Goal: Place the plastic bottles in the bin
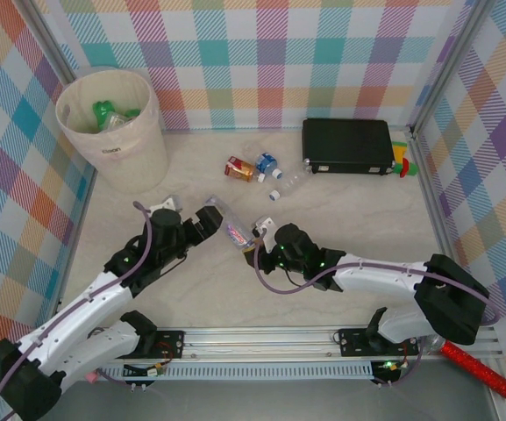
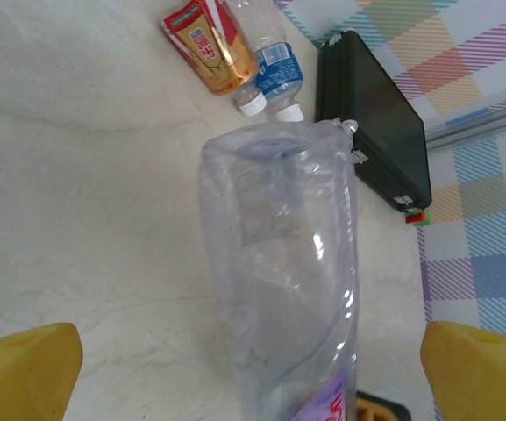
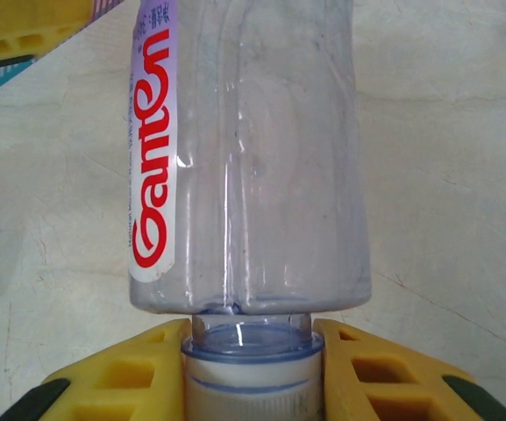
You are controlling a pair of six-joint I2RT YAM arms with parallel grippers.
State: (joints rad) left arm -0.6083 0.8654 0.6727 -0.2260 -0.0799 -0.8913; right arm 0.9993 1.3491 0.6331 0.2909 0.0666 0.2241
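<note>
The table (image 1: 349,228) was bare across its middle and toward 3 o'clock, closed by checked panels (image 1: 261,61) on three sides. The bin (image 1: 138,149) stood in the corner at 10 o'clock, with green bottles (image 1: 108,114) inside. A black case (image 1: 347,146) sat by the far wall at 1 o'clock. A brown-labelled bottle (image 1: 238,168) and a blue-labelled bottle (image 1: 267,163) lay at 12 o'clock. Both arms were stretched low toward the centre. The right gripper (image 3: 251,368) was clamped on the neck of a clear bottle (image 1: 232,226). The left gripper (image 1: 210,215) had its jaws wide apart on both sides of the base, not touching it.
</note>
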